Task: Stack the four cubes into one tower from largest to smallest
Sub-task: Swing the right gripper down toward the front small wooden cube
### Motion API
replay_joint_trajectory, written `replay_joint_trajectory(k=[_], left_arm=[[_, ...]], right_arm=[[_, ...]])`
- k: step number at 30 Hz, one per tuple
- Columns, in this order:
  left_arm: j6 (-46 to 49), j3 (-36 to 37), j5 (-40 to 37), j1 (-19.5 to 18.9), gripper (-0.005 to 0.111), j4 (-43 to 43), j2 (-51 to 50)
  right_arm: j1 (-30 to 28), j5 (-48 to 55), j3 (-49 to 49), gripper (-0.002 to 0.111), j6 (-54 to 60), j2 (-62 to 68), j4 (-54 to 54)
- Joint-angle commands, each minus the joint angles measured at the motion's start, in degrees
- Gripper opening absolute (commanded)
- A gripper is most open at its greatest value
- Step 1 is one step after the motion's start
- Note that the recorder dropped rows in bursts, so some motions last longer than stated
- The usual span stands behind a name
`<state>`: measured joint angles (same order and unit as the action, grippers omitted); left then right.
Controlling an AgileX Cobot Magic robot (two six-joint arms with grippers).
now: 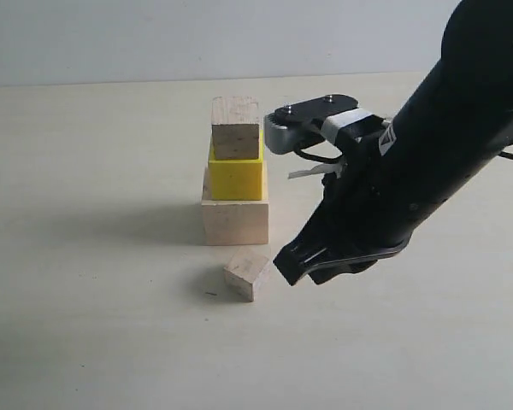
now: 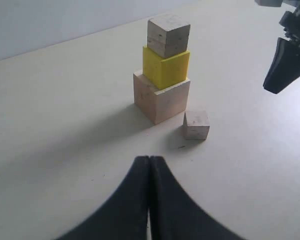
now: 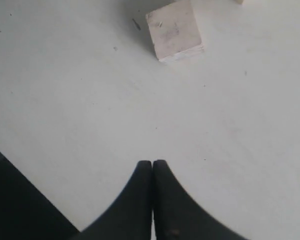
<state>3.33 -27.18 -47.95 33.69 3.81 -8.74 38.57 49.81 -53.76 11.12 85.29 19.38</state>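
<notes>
A column of three cubes stands mid-table: the large pale wooden cube [image 1: 235, 219] at the bottom, the yellow cube [image 1: 236, 175] on it, and a small wooden cube [image 1: 236, 128] on top. Another small wooden cube [image 1: 247, 273] lies tilted on the table just in front of the column. My right gripper [image 1: 287, 266] hovers close to the right of this loose cube, shut and empty; the loose cube [image 3: 175, 31] lies ahead of the right gripper [image 3: 152, 163]. My left gripper [image 2: 149, 159] is shut and empty, well short of the column [image 2: 162, 75] and loose cube [image 2: 196, 124].
The pale tabletop [image 1: 85, 282] stretches around the cubes, with a light wall [image 1: 154, 34] behind. My right arm [image 1: 436, 162] reaches in from the upper right, beside the column.
</notes>
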Motion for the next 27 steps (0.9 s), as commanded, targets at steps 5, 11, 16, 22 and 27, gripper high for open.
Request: replay_joint_trajectory(k=[5, 11, 16, 22, 27], left_arm=[[-0.2, 0.3, 1.2, 0.3, 0.0, 0.1, 0.4], [-0.6, 0.5, 1.5, 0.3, 0.0, 0.1, 0.4], [-0.6, 0.5, 1.5, 0.3, 0.0, 0.1, 0.4], [-0.6, 0.5, 1.5, 0.3, 0.0, 0.1, 0.4], [-0.6, 0.5, 1.5, 0.3, 0.0, 0.1, 0.4]], right_arm=[[0.1, -8.8, 0.3, 0.016, 10.0, -0.2, 2.8], [0.1, -9.8, 0.3, 0.034, 13.6, 1.8, 5.0], [0.1, -10.8, 0.3, 0.051, 15.3, 4.9, 6.7], [0.1, -11.0, 0.2, 0.056, 17.5, 7.8, 10.7], [0.1, -11.1, 0.2, 0.056, 17.5, 8.7, 10.7]])
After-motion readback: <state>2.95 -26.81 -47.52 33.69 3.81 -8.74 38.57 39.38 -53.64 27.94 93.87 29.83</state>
